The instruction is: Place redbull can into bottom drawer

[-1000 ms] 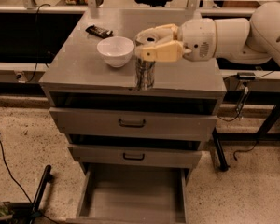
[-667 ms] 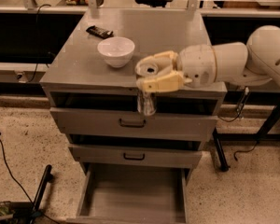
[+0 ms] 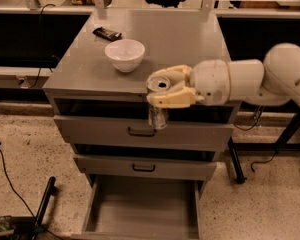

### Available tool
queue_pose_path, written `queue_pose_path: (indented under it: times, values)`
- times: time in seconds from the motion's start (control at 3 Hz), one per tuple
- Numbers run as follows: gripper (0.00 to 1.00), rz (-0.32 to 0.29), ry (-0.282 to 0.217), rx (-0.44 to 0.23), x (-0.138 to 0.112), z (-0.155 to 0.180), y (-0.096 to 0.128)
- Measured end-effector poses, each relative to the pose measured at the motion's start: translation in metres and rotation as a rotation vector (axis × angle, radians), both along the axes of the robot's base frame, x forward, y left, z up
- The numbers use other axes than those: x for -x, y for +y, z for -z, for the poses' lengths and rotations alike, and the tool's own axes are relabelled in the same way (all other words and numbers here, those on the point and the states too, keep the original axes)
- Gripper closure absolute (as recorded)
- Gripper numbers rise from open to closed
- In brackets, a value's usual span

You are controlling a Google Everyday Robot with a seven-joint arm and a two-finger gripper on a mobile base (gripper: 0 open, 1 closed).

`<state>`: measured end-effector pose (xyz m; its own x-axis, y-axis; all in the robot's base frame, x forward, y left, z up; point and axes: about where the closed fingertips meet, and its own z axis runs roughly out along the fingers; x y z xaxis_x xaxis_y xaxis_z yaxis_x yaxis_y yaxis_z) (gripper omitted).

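Observation:
My gripper (image 3: 162,89) is shut on the redbull can (image 3: 158,115), a slim silver-and-blue can held upright by its top. It hangs in the air just off the front edge of the grey cabinet, in front of the top drawer. The bottom drawer (image 3: 142,227) is pulled wide open below, and its plain grey inside shows nothing in it. The can is well above the drawer and over its middle.
A white bowl (image 3: 124,54) and a dark snack bar (image 3: 107,33) sit on the cabinet top (image 3: 180,39). The top drawer (image 3: 100,129) and the middle drawer (image 3: 190,168) stick out slightly. Black cables and a stand (image 3: 42,209) lie on the floor at the left.
The gripper has carried the can off the cabinet top, forward and down past the front edge. The can now hangs in front of the top drawer.

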<state>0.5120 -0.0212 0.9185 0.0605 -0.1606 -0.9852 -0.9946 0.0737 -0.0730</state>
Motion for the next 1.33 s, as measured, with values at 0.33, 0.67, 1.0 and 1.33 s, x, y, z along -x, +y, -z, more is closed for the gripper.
queue_pose_path:
  times: [0.33, 0.67, 1.0, 1.33]
  values:
    - [1.00, 0.202, -0.019, -0.057, 0.011, 0.099, -0.046]
    - [1.00, 0.169, 0.066, -0.061, 0.056, 0.211, -0.035]
    - [1.00, 0.169, 0.066, -0.061, 0.056, 0.211, -0.035]
    - [1.00, 0.171, 0.027, -0.006, 0.055, 0.242, -0.022]
